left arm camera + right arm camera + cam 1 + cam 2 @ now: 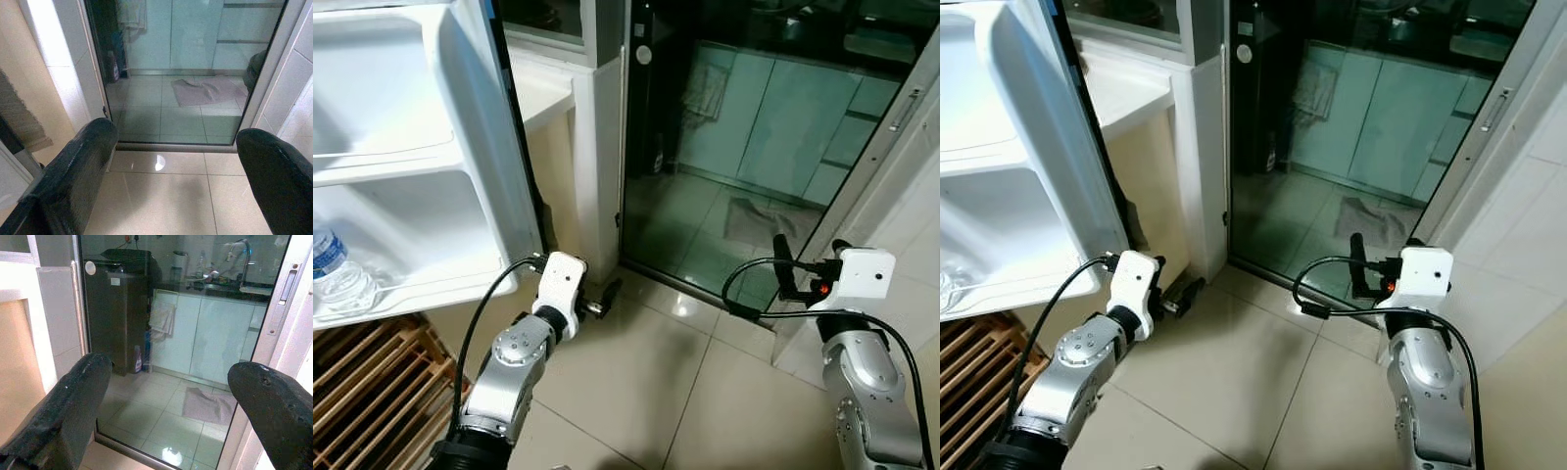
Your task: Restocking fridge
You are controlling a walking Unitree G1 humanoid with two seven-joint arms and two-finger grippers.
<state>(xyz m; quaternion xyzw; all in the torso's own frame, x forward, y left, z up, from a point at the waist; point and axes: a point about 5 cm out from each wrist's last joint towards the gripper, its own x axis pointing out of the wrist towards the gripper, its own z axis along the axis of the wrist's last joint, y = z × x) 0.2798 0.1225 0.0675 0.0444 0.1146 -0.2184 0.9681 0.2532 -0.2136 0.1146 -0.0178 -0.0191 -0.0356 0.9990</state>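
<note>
Currently, your stock on hand reads as follows.

Item one: fridge door [460,147], white, swung open at the robot's far left, its inner shelves facing you. The lower door shelf [411,255] carries one water bottle [335,274], clear plastic, upright or close to it, so its long axis runs roughly vertical. Its blue label shows white lettering, too small to read.

Item two: left gripper [607,297], held low over the tiled floor [636,392] just beyond the door's free edge. In the left wrist view its fingers [68,176] stand wide apart with nothing between them. They aim at the glass sliding door [734,147], away from the fridge.

Item three: right gripper [783,264], held at the robot's right, close to the glass door's white frame [891,137]. In the right wrist view its jaws are likewise spread and empty.

Key relation: the door shelf lies to the left of and above the left gripper, and well apart from the right one. Your left arm is plainly the nearer. Neither holds anything to stock, so you would judge that goods must be fetched before any placing.

Other entries: a slatted wooden rack [362,392] on the floor below the fridge door; through the glass, a dark appliance [122,308] bearing a round sticker and a small white label, neither legible, and pale cabinets [205,338] under a sink tap [242,254].
</note>
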